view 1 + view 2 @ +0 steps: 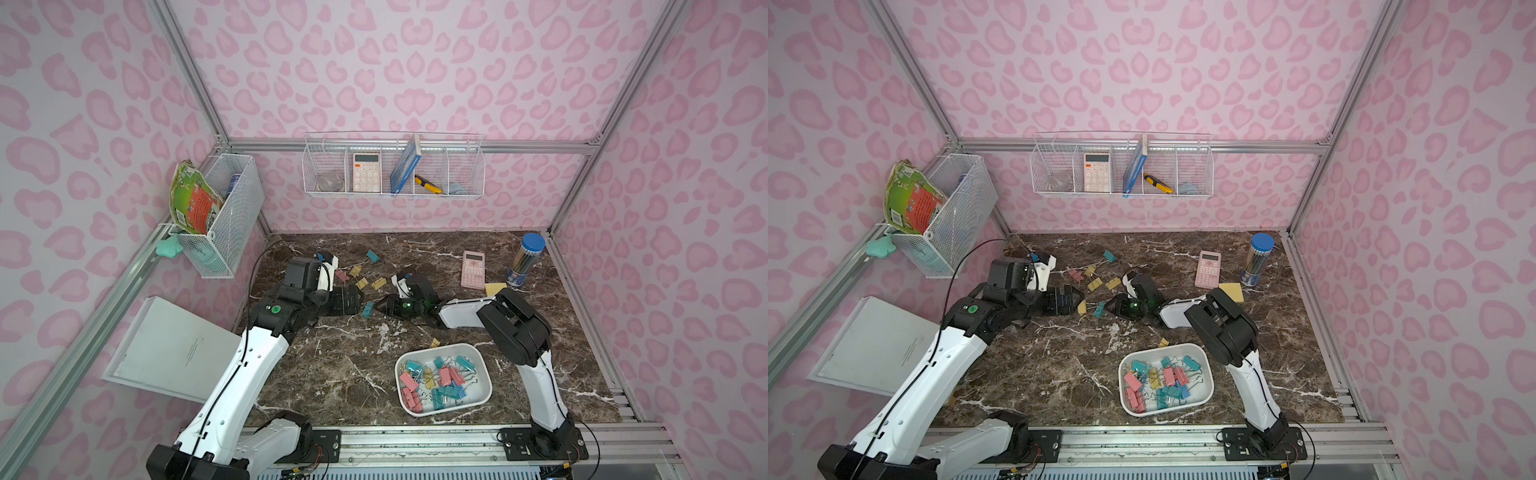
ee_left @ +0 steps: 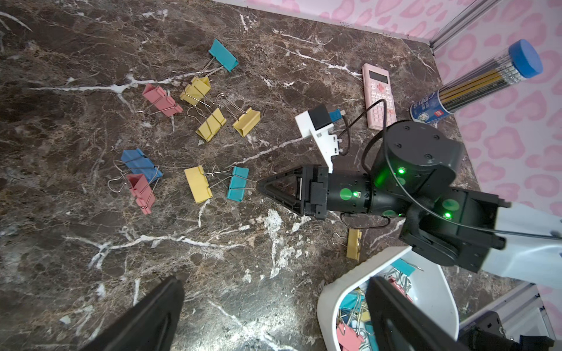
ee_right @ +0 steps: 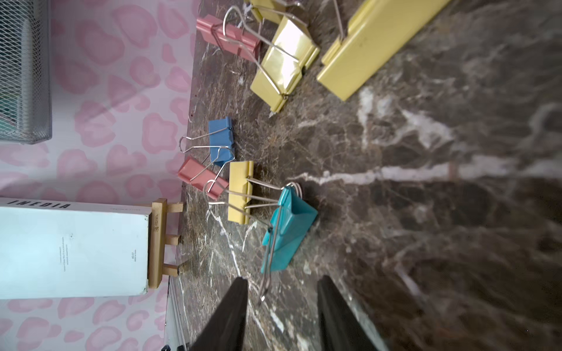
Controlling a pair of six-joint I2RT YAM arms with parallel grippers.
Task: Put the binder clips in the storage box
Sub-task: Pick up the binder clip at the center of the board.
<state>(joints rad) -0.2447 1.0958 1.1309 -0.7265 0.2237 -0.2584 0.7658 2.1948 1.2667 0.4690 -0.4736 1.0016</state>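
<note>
Right jaws stood apart to either side of the wire handle of a teal clip (image 3: 289, 237). No contact with the wire was discernible, so a grip could not be confirmed. Left jaws gaped wide and empty.

The teal clip lay on the table (image 1: 332, 374), its handles overlapping those of a yellow clip (image 3: 240, 191), among other loose binder clips (image 2: 209, 124). The storage box (image 1: 473, 384) sat at the table's near side, well apart from these, holding a heap of clips.

Table surface: dark brown marble, white-veined. Walls (image 1: 415, 62): pink, spotted, with a wire basket (image 1: 395, 166) hung on the rear one.

In both top views the left arm (image 1: 232, 374) covered a blue and pink pair (image 2: 140, 170). The right arm (image 1: 515, 328) cut off a yellow pad (image 1: 495, 287). The left wrist view showed only part of the box.
</note>
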